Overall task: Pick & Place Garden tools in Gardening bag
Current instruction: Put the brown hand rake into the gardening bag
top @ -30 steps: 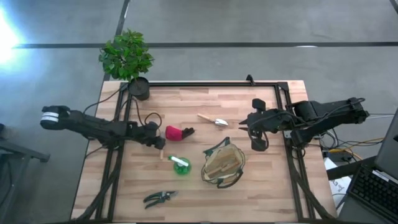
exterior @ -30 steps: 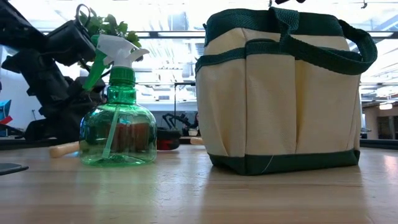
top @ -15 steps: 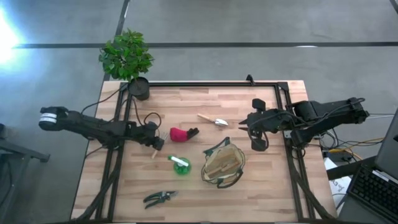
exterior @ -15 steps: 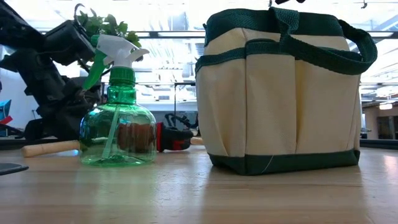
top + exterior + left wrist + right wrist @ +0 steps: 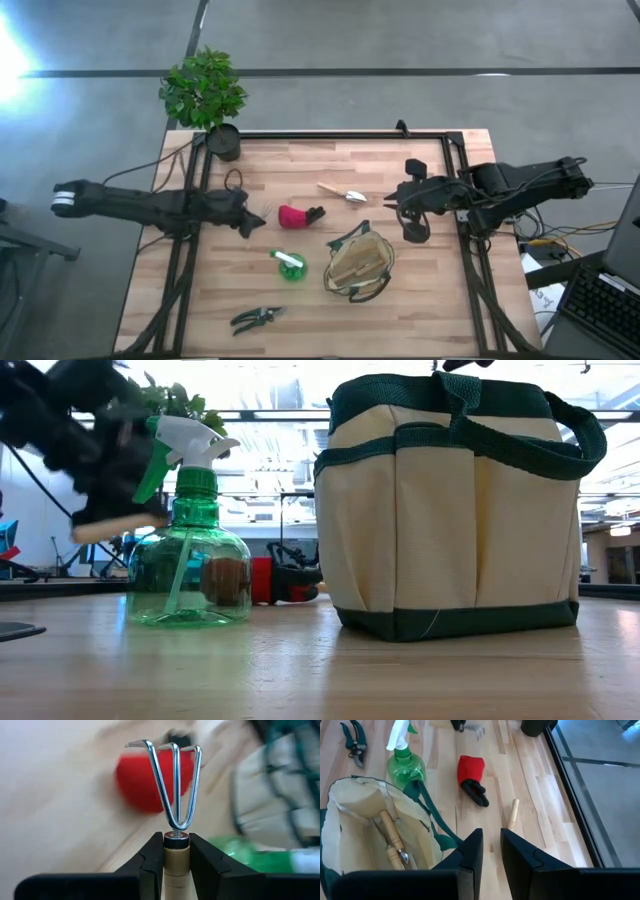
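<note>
Two dark grippers: left gripper [image 5: 176,851] pinching wooden-handled silver three-prong rake [image 5: 172,790] above table beside red-and-black item [image 5: 297,215]; right gripper [image 5: 491,852] slightly parted, empty, near tan green-trimmed bag [image 5: 359,264].

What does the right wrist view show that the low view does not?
Only the right wrist view looks into the gardening bag, where a wooden-handled tool already lies, and shows the pruning shears and a trowel handle on the table. Only the low view shows the bag's outer side pockets. Both show the green spray bottle and the red-and-black item.
</note>
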`<state>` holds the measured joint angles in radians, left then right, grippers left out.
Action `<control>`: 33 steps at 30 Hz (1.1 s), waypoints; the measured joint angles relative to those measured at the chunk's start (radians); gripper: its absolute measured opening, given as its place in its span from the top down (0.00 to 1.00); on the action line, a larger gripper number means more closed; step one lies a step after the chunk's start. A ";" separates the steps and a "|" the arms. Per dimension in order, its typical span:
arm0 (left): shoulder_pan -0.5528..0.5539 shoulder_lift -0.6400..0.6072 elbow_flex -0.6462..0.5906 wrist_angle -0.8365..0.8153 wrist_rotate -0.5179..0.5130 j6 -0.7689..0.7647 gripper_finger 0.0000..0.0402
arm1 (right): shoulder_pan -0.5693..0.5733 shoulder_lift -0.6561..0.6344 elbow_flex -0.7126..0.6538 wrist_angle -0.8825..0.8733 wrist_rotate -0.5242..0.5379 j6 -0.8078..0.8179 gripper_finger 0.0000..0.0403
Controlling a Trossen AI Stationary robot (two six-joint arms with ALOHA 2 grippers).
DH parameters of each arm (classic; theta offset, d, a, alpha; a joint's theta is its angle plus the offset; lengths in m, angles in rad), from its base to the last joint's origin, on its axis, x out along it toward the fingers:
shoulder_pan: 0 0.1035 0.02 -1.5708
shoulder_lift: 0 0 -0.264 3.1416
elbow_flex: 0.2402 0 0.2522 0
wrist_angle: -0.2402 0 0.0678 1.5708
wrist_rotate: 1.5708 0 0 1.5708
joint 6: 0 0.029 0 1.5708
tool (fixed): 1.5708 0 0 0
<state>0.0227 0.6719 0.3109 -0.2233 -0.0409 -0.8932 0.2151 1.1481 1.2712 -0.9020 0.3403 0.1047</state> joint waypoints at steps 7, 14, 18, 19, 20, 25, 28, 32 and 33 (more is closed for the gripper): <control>0.000 -0.067 0.131 0.003 -0.070 0.206 0.82 | 0.000 0.001 -0.024 0.026 0.001 -0.004 0.82; 0.000 -0.044 0.234 0.113 -0.141 0.466 0.82 | 0.000 0.001 -0.064 0.223 0.003 -0.048 0.82; 0.000 0.010 0.218 0.380 -0.070 0.630 0.82 | 0.001 0.000 -0.134 0.498 0.000 -0.131 0.84; 0.000 0.030 0.208 0.452 -0.048 0.663 0.82 | 0.001 0.000 -0.156 0.572 0.000 -0.148 0.84; 0.000 0.052 0.201 0.517 -0.026 0.693 0.82 | 0.001 0.000 -0.178 0.650 0.000 -0.163 0.84; 0.002 0.181 0.186 0.778 0.135 0.766 0.82 | 0.000 0.000 -0.278 0.962 0.000 -0.225 0.82; 0.002 0.269 0.189 0.934 0.316 0.770 0.82 | -0.006 0.000 -0.302 1.036 -0.007 -0.239 0.80; 0.003 0.380 0.218 1.119 0.509 0.769 0.82 | -0.014 0.000 -0.324 1.087 -0.072 -0.227 0.78; 0.005 0.405 0.228 1.138 0.535 0.769 0.82 | -0.014 0.000 -0.327 1.100 -0.091 -0.215 0.78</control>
<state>0.0275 1.0768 0.5390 0.9148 0.4937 -0.1238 0.2013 1.1484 0.9443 0.1979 0.2489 -0.1104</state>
